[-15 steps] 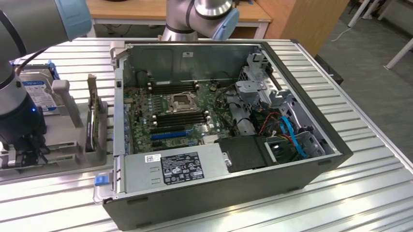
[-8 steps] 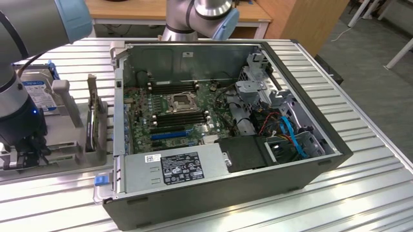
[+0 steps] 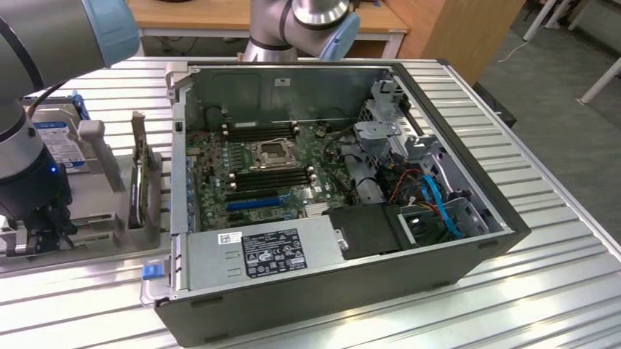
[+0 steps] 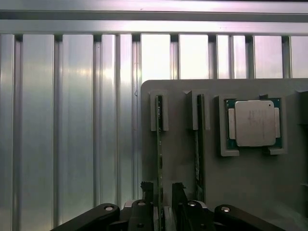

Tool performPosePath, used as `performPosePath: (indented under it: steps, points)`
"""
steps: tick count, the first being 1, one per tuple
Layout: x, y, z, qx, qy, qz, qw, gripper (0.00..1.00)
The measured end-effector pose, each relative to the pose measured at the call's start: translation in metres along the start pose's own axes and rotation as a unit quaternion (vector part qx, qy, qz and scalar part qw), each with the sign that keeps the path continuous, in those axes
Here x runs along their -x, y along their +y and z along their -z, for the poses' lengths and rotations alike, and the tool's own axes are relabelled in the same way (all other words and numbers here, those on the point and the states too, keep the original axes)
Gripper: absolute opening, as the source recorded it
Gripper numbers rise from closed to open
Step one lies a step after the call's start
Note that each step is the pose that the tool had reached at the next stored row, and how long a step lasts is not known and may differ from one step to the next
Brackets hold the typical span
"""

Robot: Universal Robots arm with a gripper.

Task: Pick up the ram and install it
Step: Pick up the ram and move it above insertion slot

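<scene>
Exterior view: one gripper (image 3: 39, 240) sits low over one grey tray (image 3: 107, 241) at the table (image 3: 543, 291) edge on the exterior view's left, next to one open PC case (image 3: 321, 302).

Wrist view: two sticks stand on edge in the tray, plus one CPU (image 4: 254, 122). The fingers (image 4: 147, 192) are spread, straddling the ram (image 4: 159, 144) with gaps either side. The second stick (image 4: 198, 144) is just beside it.

Grey holder tray (image 4: 250, 185) lying on the ribbed metal bench (image 4: 72, 125), ram (image 4: 159, 144) standing on edge in the slot nearest the tray's side edge, second stick (image 4: 198, 154) standing in the next slot, silver CPU (image 4: 255, 122) sitting in the recess beyond, gripper (image 4: 162, 186) straddling the ram, fingers standing apart.
</scene>
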State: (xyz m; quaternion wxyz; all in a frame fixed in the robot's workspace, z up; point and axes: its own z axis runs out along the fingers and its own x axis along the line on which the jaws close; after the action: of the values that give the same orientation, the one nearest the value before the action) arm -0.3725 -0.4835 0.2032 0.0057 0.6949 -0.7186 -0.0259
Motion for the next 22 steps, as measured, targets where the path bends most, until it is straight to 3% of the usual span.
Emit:
performPosePath:
  steps: [22]
  points:
    - [0.0, -0.0018, -0.0001, 0.0004, 0.0006, 0.013, 0.9999, 0.29]
